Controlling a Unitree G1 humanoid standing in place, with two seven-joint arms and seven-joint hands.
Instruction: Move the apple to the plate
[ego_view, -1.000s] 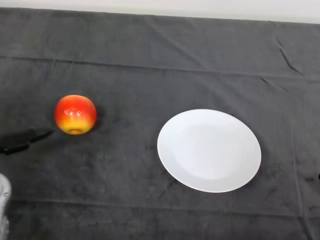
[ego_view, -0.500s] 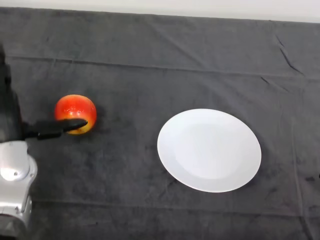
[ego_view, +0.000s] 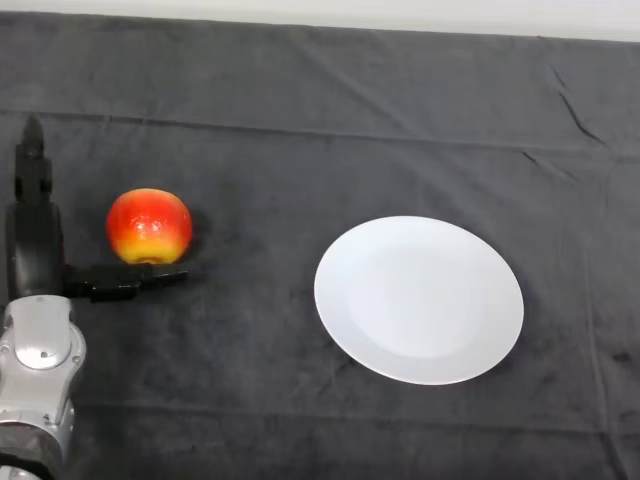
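Note:
A red and yellow apple (ego_view: 149, 226) sits on the dark cloth at the left. A white plate (ego_view: 419, 299) lies empty to its right, well apart from it. My left hand (ego_view: 35, 250) is open just left of the apple. Its fingers (ego_view: 31, 165) point straight away from me along the apple's left side. Its thumb (ego_view: 135, 279) stretches to the right just in front of the apple. The apple lies in the gap between thumb and fingers, and nothing is curled round it.
The dark cloth (ego_view: 330, 120) covers the whole table and has a few creases at the back and right. A pale strip of wall (ego_view: 400, 12) runs along the far edge.
My left arm has come in from the lower left and moved forward. The hand now stands beside the apple with the thumb in front of it. The apple has not moved.

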